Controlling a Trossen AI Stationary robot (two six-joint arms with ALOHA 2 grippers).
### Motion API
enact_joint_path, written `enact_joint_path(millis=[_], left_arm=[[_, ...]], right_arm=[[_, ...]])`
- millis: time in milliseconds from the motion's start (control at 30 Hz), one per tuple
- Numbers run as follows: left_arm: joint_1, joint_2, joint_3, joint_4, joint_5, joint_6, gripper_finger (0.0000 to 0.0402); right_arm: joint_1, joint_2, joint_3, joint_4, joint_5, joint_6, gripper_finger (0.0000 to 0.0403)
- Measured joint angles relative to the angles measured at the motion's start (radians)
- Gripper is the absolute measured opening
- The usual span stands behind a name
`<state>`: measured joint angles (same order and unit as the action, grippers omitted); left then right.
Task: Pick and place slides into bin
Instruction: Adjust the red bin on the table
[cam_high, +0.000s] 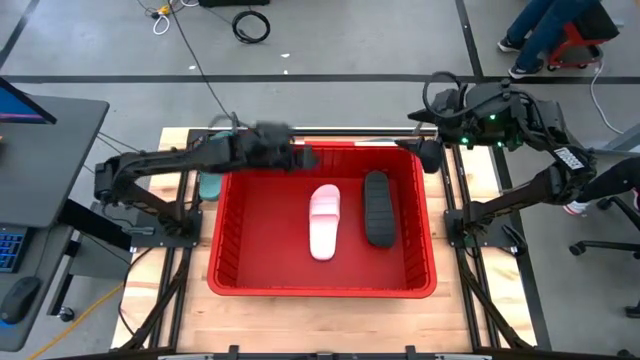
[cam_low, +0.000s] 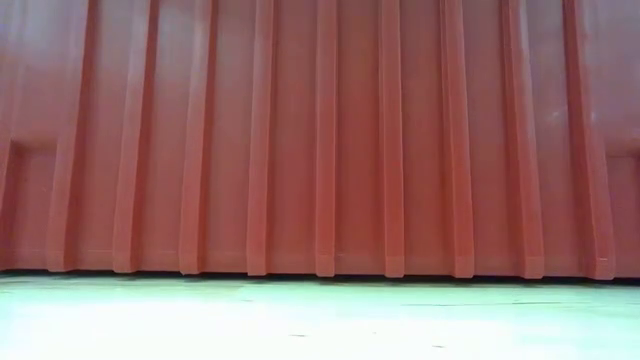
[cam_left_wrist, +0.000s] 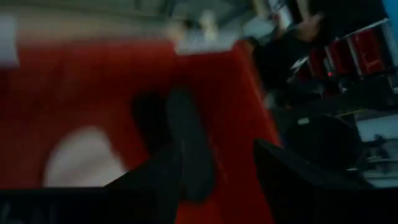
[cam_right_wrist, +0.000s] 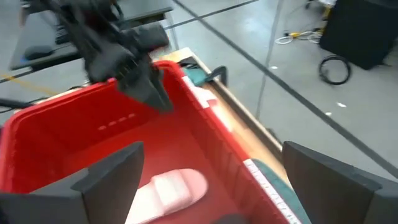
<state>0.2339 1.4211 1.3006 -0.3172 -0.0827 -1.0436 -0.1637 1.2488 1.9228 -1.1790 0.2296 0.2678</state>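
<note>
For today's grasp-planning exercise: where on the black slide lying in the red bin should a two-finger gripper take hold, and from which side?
Probably from straight above, pinching the black slide across its narrower width near mid-length. It lies flat and lengthwise in the bin, apart from the white slide, leaving finger room on both sides.

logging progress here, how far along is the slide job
Done: a white slide and a black slide lie side by side inside the red bin. In hand: nothing; the left gripper hangs over the bin's far rim, the right gripper sits at its far right corner with fingers open. Left: a teal-green slide on the table, outside the bin's left wall under the left arm.
</note>
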Motion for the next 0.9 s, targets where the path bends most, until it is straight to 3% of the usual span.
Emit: enact_joint_path(millis=[200,333,533,733,900], left_arm=[[0.16,0.087,0.259,-0.105,-0.036,0.322,0.0194],[0.28,0.142,0.357,-0.149,0.011,0.419,0.0191],[0.406,0.217,0.363,-0.161,0.053,0.577,0.0188],[0.52,0.314,0.361,-0.306,0.06,0.583,0.0176],[0.549,0.366,0.362,-0.382,0.131,0.584,0.0156]], right_arm=[[-0.149,0.022,0.0,0.039,0.001,-0.094,0.0385],[-0.281,0.063,0.0,0.067,-0.061,-0.16,0.0385],[-0.474,0.181,0.0,0.129,-0.131,-0.173,0.0385],[-0.588,0.329,0.0,0.235,-0.205,-0.175,0.0381],[-0.653,0.415,0.0,0.275,-0.24,-0.166,0.038]])
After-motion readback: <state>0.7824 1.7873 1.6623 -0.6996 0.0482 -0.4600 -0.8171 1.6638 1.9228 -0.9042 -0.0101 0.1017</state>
